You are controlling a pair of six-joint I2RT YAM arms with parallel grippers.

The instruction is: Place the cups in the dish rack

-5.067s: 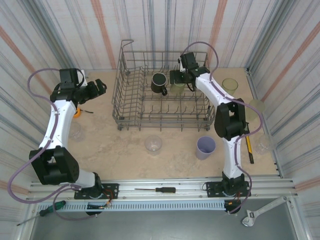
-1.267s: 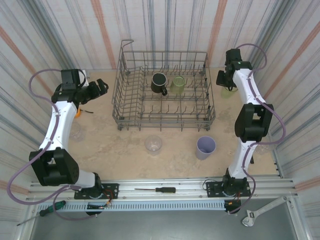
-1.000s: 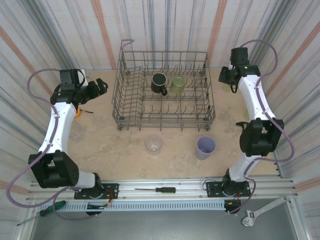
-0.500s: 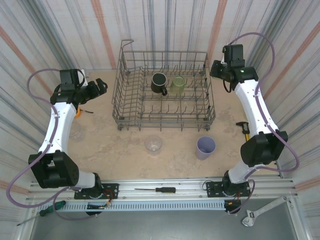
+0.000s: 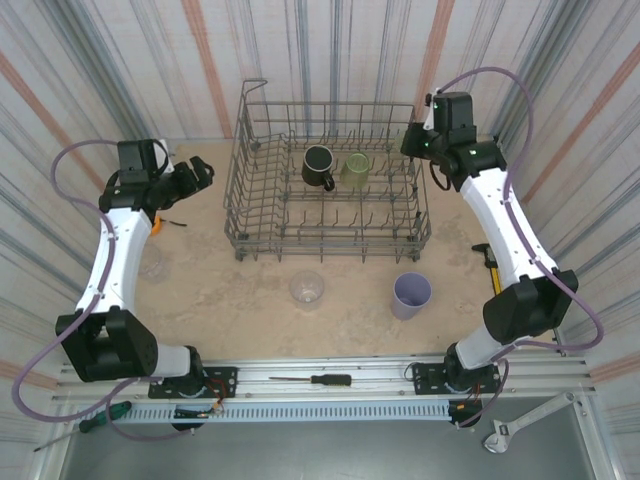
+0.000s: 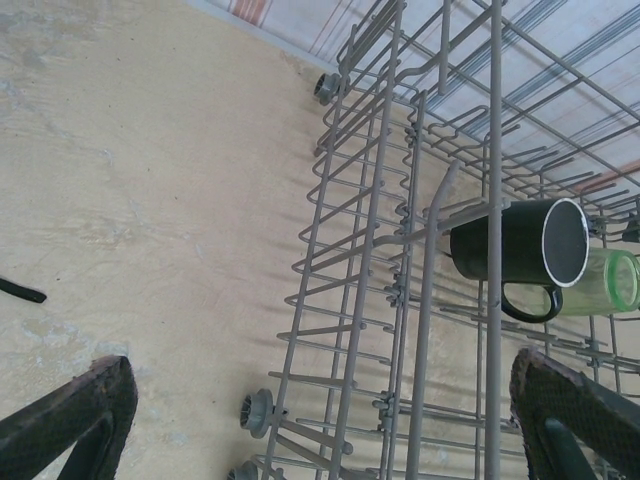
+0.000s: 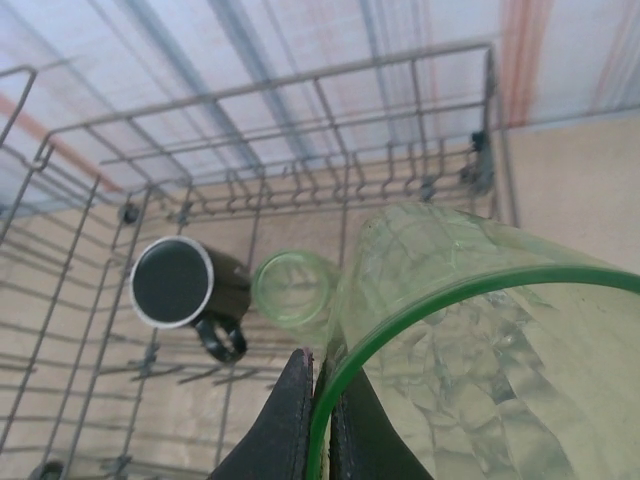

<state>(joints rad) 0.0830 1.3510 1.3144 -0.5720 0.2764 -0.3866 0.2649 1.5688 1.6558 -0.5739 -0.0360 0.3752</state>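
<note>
right gripper (image 7: 320,400) pinching tumbler (image 7: 470,330) rim | left gripper (image 6: 320,430) wide open, empty | risk: rim grip slips; tumbler clips rack (image 5: 330,238) wall ahead

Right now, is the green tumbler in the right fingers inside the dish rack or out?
Outside: the right fingers pinch the green tumbler by its rim, aloft at the right end of the dish rack.
</note>
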